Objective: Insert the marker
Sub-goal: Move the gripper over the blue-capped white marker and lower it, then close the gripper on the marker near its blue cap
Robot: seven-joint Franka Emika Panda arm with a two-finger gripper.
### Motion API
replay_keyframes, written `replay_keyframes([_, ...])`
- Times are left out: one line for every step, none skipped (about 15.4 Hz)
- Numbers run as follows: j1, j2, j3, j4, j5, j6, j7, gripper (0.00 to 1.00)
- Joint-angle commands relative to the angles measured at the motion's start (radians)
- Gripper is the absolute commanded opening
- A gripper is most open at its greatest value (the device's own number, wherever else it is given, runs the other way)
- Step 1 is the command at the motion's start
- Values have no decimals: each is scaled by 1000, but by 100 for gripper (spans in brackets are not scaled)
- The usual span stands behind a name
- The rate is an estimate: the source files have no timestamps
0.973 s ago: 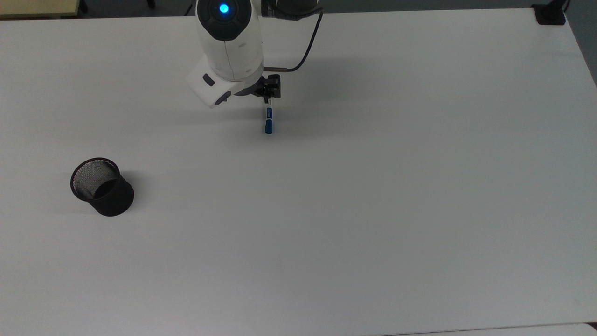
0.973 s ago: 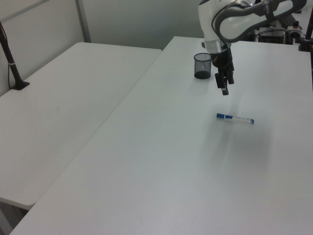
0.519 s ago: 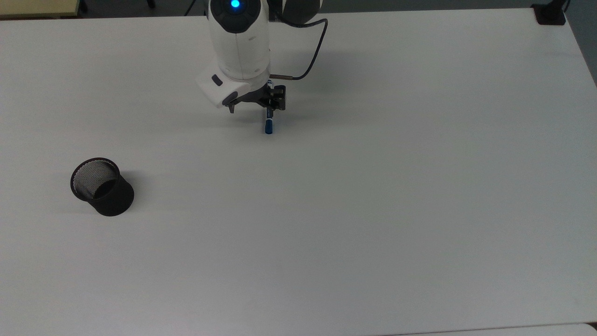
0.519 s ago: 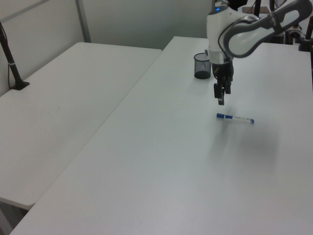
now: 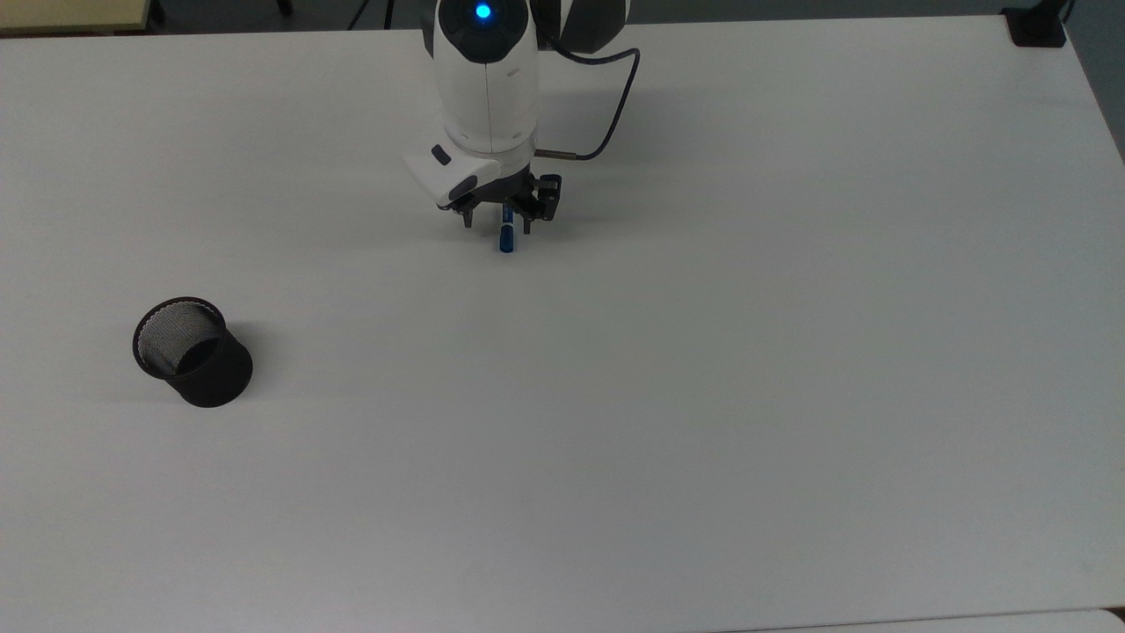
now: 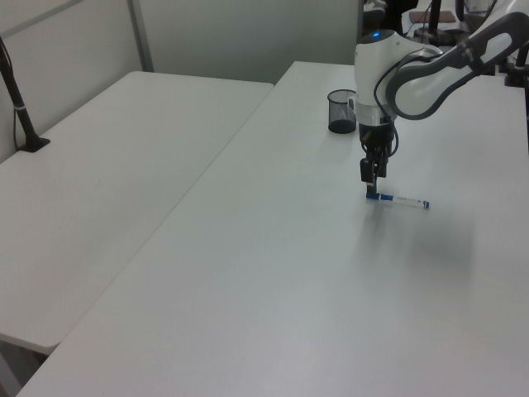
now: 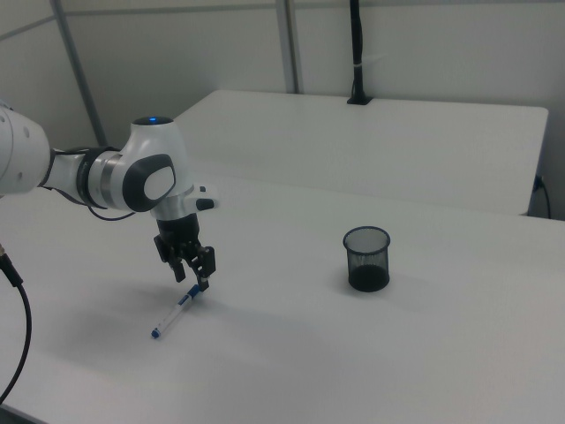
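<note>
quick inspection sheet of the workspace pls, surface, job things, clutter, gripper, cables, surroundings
surface: white table, bare apart from the job's things.
job's things: marker lying flat on the table, blue cap end under the gripper; black mesh cup upright, nothing seen inside it, well apart from the marker toward the top view's lower left.
clutter: nothing seen.
gripper: gripper open, low over the marker's cap end, a finger on either side, not yet closed on it.
cables: black cable looping from the arm to the wrist; another cable at the right view's left edge.
surroundings: second white table alongside; black clamp post on it; partition walls behind.
</note>
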Motion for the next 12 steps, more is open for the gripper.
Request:
replay_keyframes([10,2,-7,-24,-8,61,36,57])
replay_keyframes([10,11,-7,-24,-8,70,37,57])
replay_keyframes([12,14,-7,-24,-8,73,37,57])
replay_keyframes([13,16,-7,-24,-8,73,37,57])
replay_keyframes([15,17,-7,-24,-8,73,37,56])
replay_keyframes([13,19,-7,-24,-8,75,37,56])
replay_keyframes([13,22,-7,-24,-8,76,37,56])
replay_keyframes([15,25,-7,-24,-8,76,39,56])
replay_keyframes([17,30,-7,-24,-8,76,42,56])
replay_keyframes([18,34,-7,-24,-8,76,49,54])
replay_keyframes([18,40,-7,-22,-8,76,56,53])
replay_keyframes([23,48,-7,-11,-8,76,59,53])
